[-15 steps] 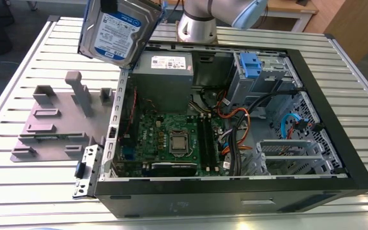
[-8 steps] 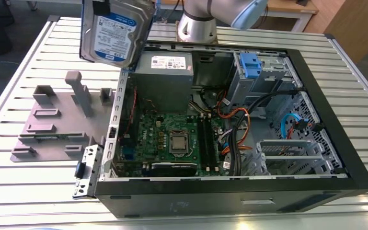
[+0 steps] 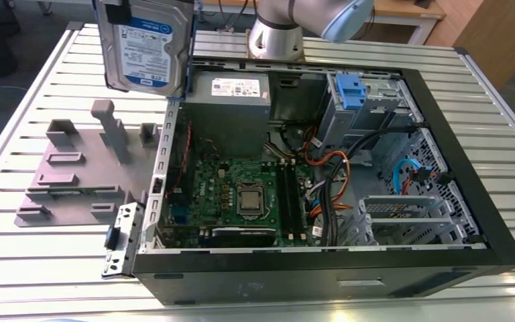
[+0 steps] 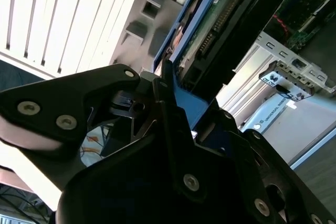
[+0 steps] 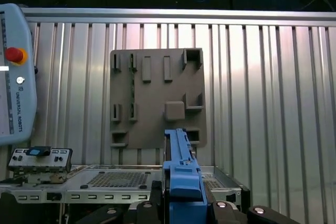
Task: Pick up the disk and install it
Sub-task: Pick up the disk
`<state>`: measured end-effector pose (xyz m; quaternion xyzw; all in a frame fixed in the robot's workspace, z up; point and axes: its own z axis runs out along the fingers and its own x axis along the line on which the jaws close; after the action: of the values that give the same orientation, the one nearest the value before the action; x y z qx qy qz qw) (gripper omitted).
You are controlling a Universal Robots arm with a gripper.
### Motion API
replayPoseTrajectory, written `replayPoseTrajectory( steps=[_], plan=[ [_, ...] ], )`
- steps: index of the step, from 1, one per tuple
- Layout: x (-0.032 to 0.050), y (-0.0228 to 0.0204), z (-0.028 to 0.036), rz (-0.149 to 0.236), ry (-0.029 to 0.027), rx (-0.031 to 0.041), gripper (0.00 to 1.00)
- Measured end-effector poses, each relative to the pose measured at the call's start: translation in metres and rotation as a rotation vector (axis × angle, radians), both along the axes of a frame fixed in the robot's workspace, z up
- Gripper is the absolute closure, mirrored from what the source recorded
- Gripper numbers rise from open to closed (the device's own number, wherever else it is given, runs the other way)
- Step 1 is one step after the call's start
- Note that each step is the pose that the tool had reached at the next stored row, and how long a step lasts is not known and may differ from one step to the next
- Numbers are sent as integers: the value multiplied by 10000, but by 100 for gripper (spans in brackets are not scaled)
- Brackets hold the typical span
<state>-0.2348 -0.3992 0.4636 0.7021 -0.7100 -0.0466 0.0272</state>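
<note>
The disk [image 3: 145,47] hangs upright in the air above the slatted table, over the open computer case's wall on the exterior view's left, with its blue-and-white label facing the camera. In the second wrist view the disk [image 4: 210,24] shows its green circuit board and blue bracket, and my gripper [image 4: 173,93] is shut on the bracket's edge. The first wrist view looks along the blue bracket of the disk [image 5: 181,177], which is clamped between the black fingers [image 5: 220,205] of my gripper [image 5: 181,208].
The open computer case [image 3: 472,168] lies on the table with a motherboard [image 3: 239,194], a grey power supply [image 3: 231,100] and a drive bay with a blue latch [image 3: 351,90]. A grey holder plate [image 3: 78,168] lies beside it. A small metal cage [image 3: 119,241] sits at the case's corner.
</note>
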Motion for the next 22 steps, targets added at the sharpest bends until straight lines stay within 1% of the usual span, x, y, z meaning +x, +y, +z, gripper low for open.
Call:
replayPoseTrajectory(
  steps=[2, 4, 9, 12, 18, 22],
  plan=[
    [-67, 0, -16, 0, -3, -1, 63],
    [-115, 0, -27, 1, -3, 0, 63],
    [-188, 0, -49, 0, -5, 0, 63],
    [-217, 0, -69, 1, -3, -1, 63],
    [-261, 0, -81, 1, -4, 0, 63],
    [-266, 0, -81, 1, -3, -1, 63]
  ],
)
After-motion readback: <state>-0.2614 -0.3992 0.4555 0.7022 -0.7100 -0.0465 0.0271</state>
